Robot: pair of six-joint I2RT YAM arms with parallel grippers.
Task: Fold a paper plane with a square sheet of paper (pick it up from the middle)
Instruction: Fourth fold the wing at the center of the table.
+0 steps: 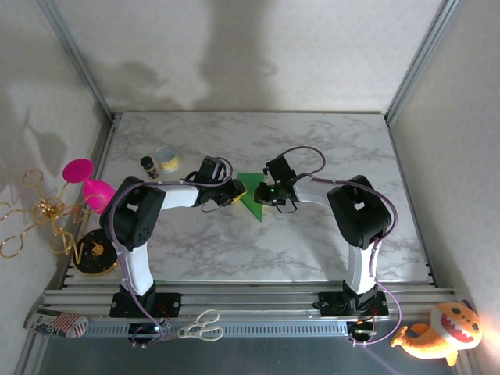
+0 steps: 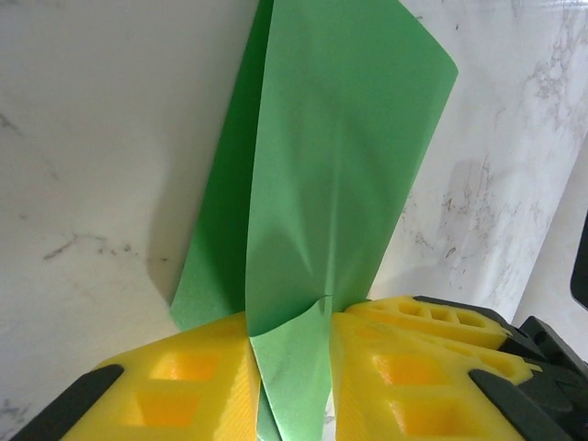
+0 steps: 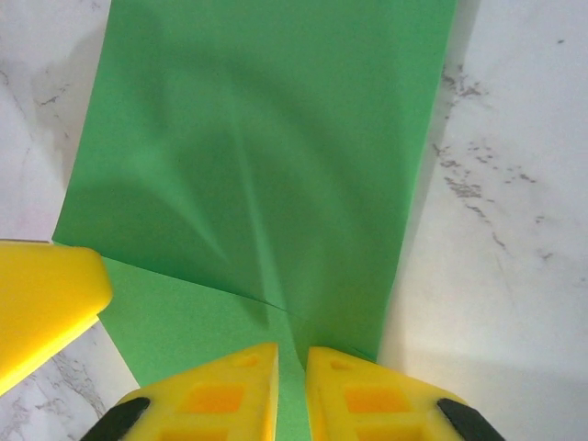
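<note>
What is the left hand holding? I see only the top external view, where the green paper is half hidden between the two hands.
Observer: The left hand holds nothing yet; it has the thin bright-green sheet of paper between its part-open yellow fingers.
Operator: And the right hand?
Observer: The right hand is also part open over it, at the edge nearest its camera.
Operator: Is the paper flat?
Observer: No, it has creases, and one layer lies over another.

Top view, centre: green paper point(image 1: 251, 187) partly covered by left gripper point(image 1: 236, 196) and right gripper point(image 1: 266, 194); creases too small to tell.
</note>
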